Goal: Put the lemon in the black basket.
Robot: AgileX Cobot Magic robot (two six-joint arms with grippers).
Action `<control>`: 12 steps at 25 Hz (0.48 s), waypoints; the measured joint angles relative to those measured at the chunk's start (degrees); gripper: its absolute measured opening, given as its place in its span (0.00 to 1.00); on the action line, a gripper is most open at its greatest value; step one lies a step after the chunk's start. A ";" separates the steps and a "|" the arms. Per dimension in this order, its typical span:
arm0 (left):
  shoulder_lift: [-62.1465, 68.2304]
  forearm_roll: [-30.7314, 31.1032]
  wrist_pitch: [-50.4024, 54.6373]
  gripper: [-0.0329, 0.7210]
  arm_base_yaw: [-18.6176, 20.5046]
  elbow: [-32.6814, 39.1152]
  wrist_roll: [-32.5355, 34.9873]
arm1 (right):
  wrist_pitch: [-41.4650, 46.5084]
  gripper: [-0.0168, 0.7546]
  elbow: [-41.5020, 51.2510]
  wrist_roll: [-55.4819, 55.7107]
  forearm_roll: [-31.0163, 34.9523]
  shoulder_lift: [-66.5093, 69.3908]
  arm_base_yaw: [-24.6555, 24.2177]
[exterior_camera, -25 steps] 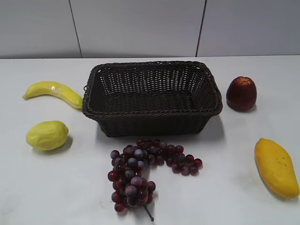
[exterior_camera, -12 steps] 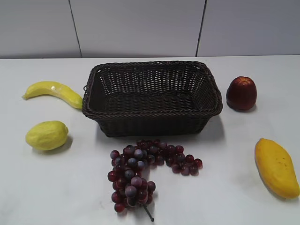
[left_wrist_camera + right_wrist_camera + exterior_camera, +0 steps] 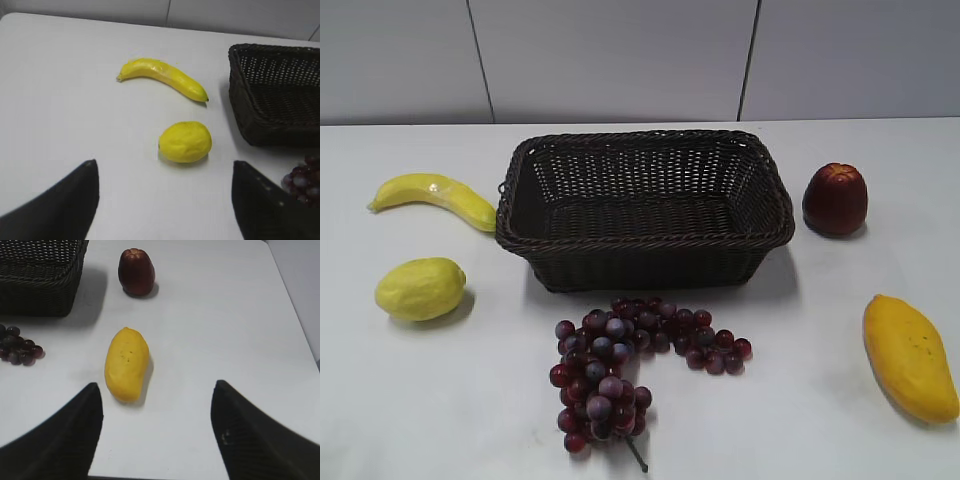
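1. Left gripper [image 3: 165, 200] — jaws spread wide, holding nothing, raised above the table [image 3: 60, 100]. The lemon [image 3: 185, 142] lies ahead of it, roughly centred between the two fingers.
2. Right gripper [image 3: 156, 432] — likewise spread and empty, raised short of the mango [image 3: 126, 364]; it has no evident part in this job.
3. Lemon [image 3: 420, 289] — on the bare table, left of the black basket [image 3: 645, 236] and apart from it, not yet touched.
4. Risk, wrong fruit: the banana [image 3: 162, 77] lies just beyond the lemon and is similar in colour; a reach that runs long would likely close on it instead.
5. Risk, roll-off: the lemon is rounded and probably smooth enough to squirt sideways if the fingers close off-centre or too high.
6. Risk, snag: the basket wall [image 3: 237, 100] stands near the lemon's right side — a low carry could catch the braided rim and knock the fruit loose.
7. Risk, scatter: the grapes [image 3: 620, 370] sit in front of the basket; a path swung too near could drag the bunch.
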 joint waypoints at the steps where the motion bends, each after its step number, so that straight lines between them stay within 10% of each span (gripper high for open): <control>1: 3.64 -1.44 -1.30 0.91 -0.05 -0.63 1.69 | 0.00 0.74 0.00 0.00 0.00 0.00 0.00; 12: 49.25 -10.09 4.27 0.92 -4.02 -21.27 26.48 | 0.00 0.74 0.00 0.00 0.00 0.00 0.00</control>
